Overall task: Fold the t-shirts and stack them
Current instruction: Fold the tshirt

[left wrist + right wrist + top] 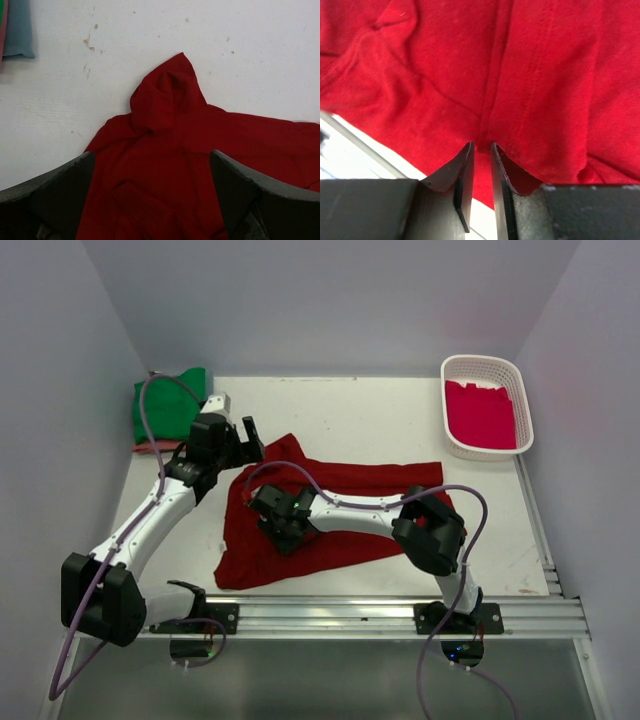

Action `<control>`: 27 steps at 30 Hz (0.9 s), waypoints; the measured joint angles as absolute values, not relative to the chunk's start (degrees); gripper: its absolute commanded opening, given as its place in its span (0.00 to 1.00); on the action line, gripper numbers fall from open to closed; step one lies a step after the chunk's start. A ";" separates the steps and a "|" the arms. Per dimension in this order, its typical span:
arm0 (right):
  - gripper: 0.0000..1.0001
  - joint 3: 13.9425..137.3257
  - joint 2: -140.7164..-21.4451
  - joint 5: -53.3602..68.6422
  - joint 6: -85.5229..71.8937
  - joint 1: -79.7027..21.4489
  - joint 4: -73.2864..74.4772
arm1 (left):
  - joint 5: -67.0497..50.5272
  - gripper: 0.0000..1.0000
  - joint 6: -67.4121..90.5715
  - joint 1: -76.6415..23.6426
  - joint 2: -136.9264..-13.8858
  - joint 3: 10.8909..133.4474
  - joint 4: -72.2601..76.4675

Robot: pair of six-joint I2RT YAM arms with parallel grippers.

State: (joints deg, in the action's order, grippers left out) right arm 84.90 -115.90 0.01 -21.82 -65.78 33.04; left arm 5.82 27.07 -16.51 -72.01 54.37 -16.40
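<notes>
A large dark red t-shirt (385, 480) lies spread and wrinkled across the middle of the table. My left gripper (240, 438) hovers over its upper left corner; in the left wrist view this gripper (152, 160) stands wide open above the cloth (165, 100), holding nothing. My right gripper (283, 535) is low over the shirt's left half. In the right wrist view its jaws (482, 145) stand a narrow gap apart, with the red cloth (520, 75) just past the tips and a crease running up to them.
Folded t-shirts are stacked at the back left, a green one (170, 405) on top and a bluish edge (20, 30) showing. A white lattice basket (480, 361) at the back right holds a crimson-pink shirt (480, 415). A metal rail (350, 610) runs along the near edge.
</notes>
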 measured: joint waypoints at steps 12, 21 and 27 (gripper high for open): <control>0.30 90.37 -117.45 -4.97 -20.27 -66.50 37.15 | 5.32 1.00 28.08 -16.51 -62.96 52.18 -18.96; 0.29 91.00 -120.66 -5.61 -19.16 -67.24 37.23 | 6.98 1.00 28.08 -16.45 -59.83 51.62 -23.27; 0.18 90.35 -120.68 -6.87 -18.98 -67.61 37.23 | 8.29 1.00 28.12 -16.45 -56.77 51.64 -24.95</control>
State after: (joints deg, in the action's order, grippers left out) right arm 90.35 -120.68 -6.87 -18.98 -67.61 37.23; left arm 8.29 28.12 -16.45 -56.77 51.64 -24.95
